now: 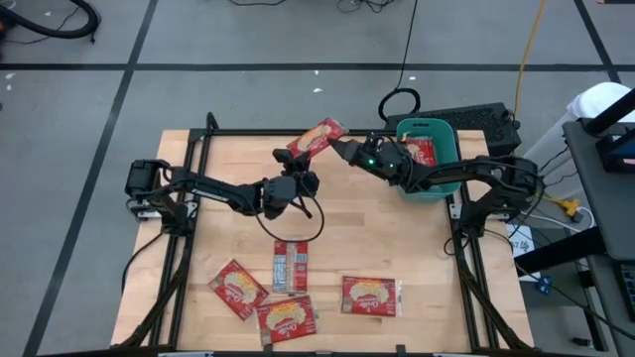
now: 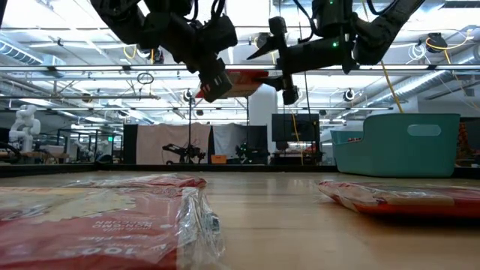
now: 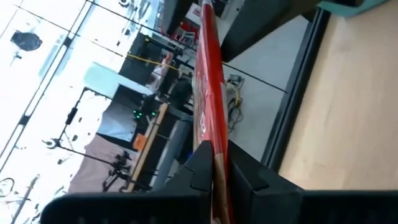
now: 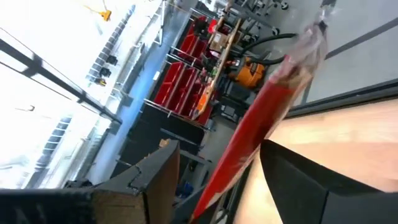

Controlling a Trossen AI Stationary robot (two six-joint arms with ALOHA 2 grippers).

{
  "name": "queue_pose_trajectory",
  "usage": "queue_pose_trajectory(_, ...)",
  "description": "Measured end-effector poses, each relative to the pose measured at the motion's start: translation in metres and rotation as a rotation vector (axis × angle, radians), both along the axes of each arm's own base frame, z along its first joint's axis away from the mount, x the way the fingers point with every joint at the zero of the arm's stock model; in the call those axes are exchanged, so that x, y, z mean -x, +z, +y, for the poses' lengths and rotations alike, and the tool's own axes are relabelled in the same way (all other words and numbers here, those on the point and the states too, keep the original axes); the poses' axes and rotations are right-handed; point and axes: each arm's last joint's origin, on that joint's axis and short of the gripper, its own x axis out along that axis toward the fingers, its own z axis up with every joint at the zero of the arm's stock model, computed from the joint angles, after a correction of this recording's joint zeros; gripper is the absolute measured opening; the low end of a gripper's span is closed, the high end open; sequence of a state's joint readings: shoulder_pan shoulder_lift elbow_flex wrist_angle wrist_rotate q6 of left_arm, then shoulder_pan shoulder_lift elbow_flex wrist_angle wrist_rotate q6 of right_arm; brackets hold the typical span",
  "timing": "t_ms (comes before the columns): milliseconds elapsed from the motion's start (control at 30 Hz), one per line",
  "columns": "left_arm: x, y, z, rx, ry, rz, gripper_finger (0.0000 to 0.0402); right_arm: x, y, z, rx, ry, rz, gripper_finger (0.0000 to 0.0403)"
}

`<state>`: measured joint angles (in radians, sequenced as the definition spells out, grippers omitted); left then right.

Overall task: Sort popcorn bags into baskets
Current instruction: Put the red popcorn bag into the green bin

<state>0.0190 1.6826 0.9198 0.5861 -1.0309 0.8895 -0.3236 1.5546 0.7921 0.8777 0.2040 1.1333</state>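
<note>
Foreground popcorn bags (image 2: 97,217) blur; overhead shows one (image 1: 318,135) held aloft.

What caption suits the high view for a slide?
Left gripper holds a popcorn bag aloft toward the open right gripper, beside the teal basket.

wooden table (image 1: 397,238), grey floor (image 1: 248,40)

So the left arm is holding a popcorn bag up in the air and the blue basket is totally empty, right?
Not quite. The left end effector does hold a popcorn bag up in the air, but the teal basket is not empty: the high view shows a red bag already lying inside it. The right end effector, open, sits around the raised bag's other end.
</note>
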Motion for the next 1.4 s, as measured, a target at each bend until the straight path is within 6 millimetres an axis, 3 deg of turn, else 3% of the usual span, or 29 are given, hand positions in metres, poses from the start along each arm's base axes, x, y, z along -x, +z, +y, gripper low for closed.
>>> queue_pose_trajectory(367,-0.001,0.001,-0.001,-0.056,-0.054,0.095,0.0024,-0.006,-0.014,-0.005,-0.013,-0.006,0.017,0.0154)
queue_pose_trajectory(800,-0.001,-0.001,-0.001,-0.077,-0.079,0.153,0.0034,-0.004,-0.014,-0.011,0.095,-0.023,0.065,0.0031)
queue_pose_trajectory(900,-0.002,-0.002,-0.004,-0.045,-0.105,0.119,0.0067,-0.003,-0.013,-0.013,0.141,-0.017,0.086,0.0010)
queue_pose_trajectory(1133,0.000,-0.005,-0.021,0.039,-0.030,-0.007,0.0186,0.004,-0.005,-0.022,0.274,0.021,0.129,0.0007)
queue_pose_trajectory(1267,0.005,-0.013,-0.036,0.086,0.043,-0.059,0.0235,0.018,0.008,-0.028,0.338,0.136,0.190,0.0007)
queue_pose_trajectory(1400,0.009,-0.019,-0.054,0.163,0.021,-0.134,0.0254,0.044,0.019,-0.030,0.343,0.189,0.361,0.0007)
